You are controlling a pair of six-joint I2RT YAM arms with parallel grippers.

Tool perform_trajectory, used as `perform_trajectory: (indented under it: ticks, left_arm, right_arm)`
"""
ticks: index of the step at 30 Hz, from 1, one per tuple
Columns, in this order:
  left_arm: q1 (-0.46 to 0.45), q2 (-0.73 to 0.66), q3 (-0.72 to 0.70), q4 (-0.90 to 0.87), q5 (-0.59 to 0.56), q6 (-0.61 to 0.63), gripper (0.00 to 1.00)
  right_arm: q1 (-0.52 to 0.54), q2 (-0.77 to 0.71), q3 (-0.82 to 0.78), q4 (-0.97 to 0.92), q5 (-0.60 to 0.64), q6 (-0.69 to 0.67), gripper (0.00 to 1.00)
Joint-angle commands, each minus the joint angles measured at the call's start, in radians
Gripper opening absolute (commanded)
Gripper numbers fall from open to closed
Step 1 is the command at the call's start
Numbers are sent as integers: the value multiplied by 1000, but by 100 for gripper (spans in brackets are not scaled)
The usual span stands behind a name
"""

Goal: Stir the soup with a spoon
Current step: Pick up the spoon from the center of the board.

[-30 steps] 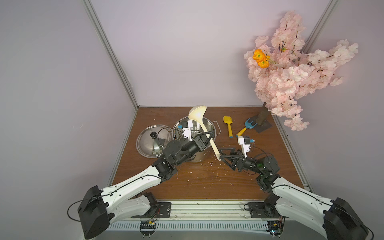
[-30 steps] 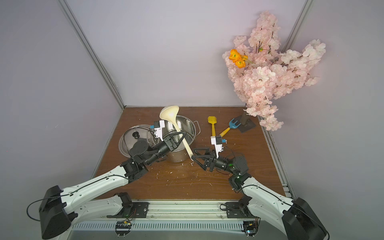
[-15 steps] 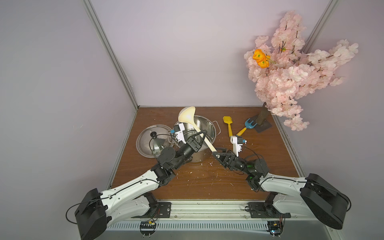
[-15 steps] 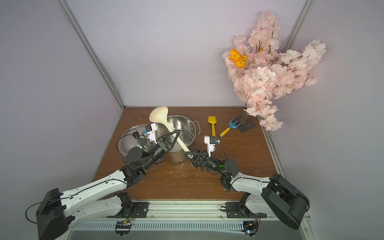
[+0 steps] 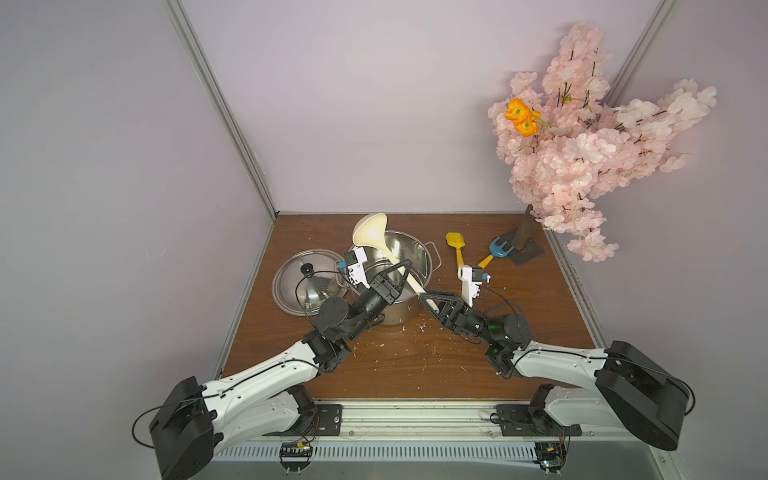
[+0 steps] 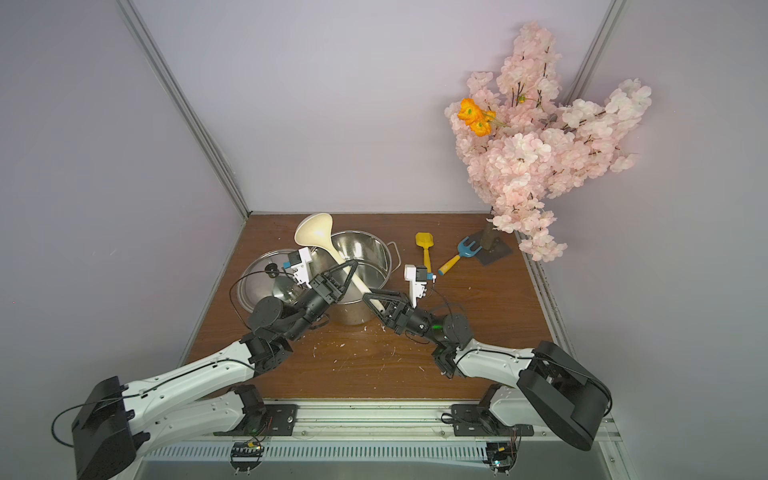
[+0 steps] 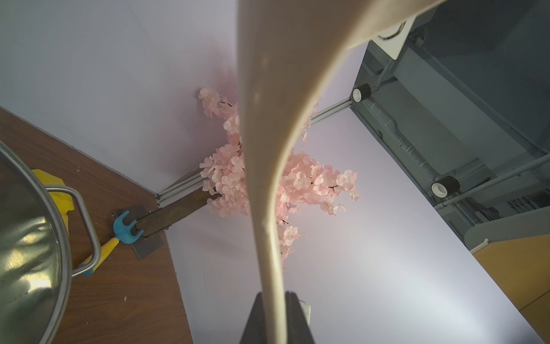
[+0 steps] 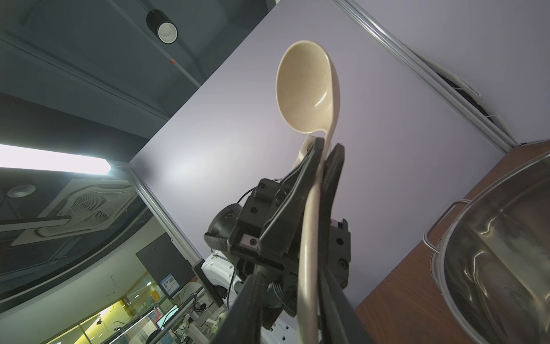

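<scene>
Left gripper (image 5: 402, 269) is clamped tight on the ladle (image 5: 372, 235) mid-handle. Ladle is in the air and tilted, bowl up, over the steel pot (image 5: 415, 257); its handle end slopes down toward the front. Right gripper (image 5: 427, 301) straddles that end, jaws partly spread: one finger (image 8: 333, 297) is against it, with a gap on the other side. Pot lid (image 5: 307, 282) lies just left of the pot.

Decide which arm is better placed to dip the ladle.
Probably right: right jaws flank the free end of the ladle; left jaws clamp its middle, bowl raised above the pot.
</scene>
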Motion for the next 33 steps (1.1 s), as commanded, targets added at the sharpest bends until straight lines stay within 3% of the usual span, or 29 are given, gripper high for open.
perform_trajectory:
  ticks: [1,8,11,15,23,29,33]
  left_arm:
    - [14,2,-10,41,-4,7,1]
    - [14,2,-26,42,-5,3,4]
    - [16,1,-33,31,-7,3,10]
    - [20,0,-13,-53,-20,18,15]
    - [40,-11,48,-232,-22,86,38]
    - [99,-6,95,-348,40,112,63]
    - [136,-12,105,-412,64,128,73]
  right_arm:
    - [6,12,14,27,-2,3,28]
    - [6,8,18,22,-4,-2,7]
    - [5,-2,24,-6,-11,-14,0]
    - [-1,-46,38,-112,-16,-49,0]
    - [-22,-166,97,-426,9,-154,0]
    - [-44,-214,141,-571,7,-199,0]
    - [-72,-233,179,-689,-2,-226,0]
